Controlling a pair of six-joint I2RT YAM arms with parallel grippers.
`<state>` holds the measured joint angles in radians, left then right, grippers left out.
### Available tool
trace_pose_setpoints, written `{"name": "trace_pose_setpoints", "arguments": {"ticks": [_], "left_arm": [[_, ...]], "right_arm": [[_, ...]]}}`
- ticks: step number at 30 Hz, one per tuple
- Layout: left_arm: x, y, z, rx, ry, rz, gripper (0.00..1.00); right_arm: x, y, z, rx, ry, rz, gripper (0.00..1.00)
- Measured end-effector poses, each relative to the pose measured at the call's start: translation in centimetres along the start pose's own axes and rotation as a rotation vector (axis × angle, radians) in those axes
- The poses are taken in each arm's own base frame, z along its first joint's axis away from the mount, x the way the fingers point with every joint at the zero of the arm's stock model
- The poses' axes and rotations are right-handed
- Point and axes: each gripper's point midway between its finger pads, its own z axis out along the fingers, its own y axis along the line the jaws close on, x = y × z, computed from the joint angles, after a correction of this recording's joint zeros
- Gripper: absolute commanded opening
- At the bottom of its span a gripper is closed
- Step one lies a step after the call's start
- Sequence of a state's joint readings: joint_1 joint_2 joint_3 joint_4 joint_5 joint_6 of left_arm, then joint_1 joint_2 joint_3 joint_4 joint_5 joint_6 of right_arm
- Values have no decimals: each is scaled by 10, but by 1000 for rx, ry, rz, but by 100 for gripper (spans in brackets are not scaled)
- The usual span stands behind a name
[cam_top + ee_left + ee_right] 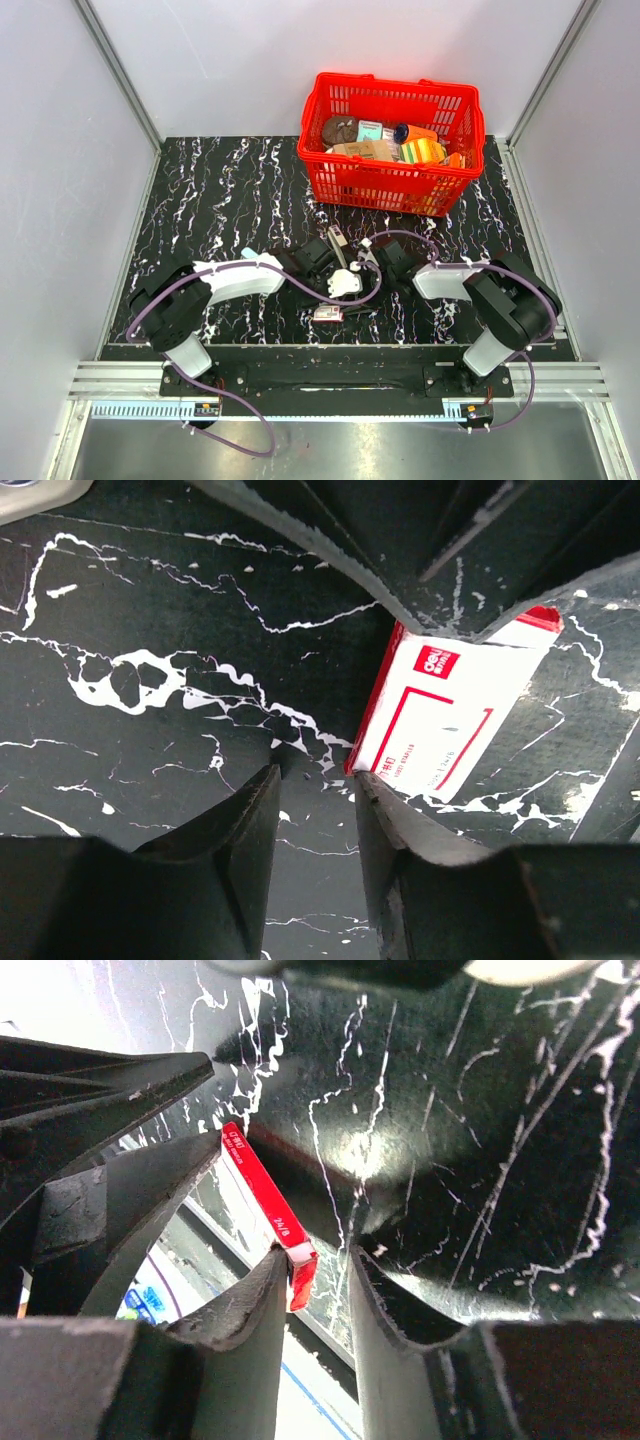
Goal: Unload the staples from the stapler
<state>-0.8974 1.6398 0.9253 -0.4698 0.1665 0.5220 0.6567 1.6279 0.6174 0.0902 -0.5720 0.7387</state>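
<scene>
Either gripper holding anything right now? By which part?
Nothing looks gripped. The left gripper is empty; the right gripper has its jaws around a corner of the staple box, with a gap showing.

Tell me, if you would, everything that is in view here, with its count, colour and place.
basket: one, red, far right of the table.
packaged goods: several, brown, teal, orange, tan, inside the basket.
stapler: one, white and dark, mid-table between the grippers.
staple box: one, red and white, on the table near the front edge.
table: one, black with white veins, under everything.
left gripper: one, black, beside the staple box.
right gripper: one, black, beside the staple box.
</scene>
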Motion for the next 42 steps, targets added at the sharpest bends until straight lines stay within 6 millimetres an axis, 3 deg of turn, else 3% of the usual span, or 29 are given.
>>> {"name": "trace_pose_setpoints", "arguments": {"ticks": [3, 11, 19, 24, 28, 32, 35, 42], "left_arm": [[-3, 0, 1, 4, -5, 2, 40], [-4, -3, 1, 10, -6, 2, 39], [2, -2, -11, 21, 11, -17, 41], [-27, -3, -38, 47, -86, -12, 41], [-49, -24, -46, 126, -167, 26, 39], [-53, -51, -40, 200, -183, 75, 38], [-45, -66, -29, 221, -158, 103, 38], [-23, -64, -2, 149, -90, 102, 37]], "right_arm": [[0, -3, -4, 35, -16, 2, 38], [-1, -20, -15, 172, -35, 21, 28], [-1, -18, -13, 158, -11, 25, 36], [0, -13, -9, 119, 7, 19, 38], [2, -8, -4, 75, 25, 23, 38], [3, -4, 0, 37, 42, 35, 38], [5, -2, 2, 20, 52, 41, 38], [5, -2, 2, 18, 53, 51, 40]]}}
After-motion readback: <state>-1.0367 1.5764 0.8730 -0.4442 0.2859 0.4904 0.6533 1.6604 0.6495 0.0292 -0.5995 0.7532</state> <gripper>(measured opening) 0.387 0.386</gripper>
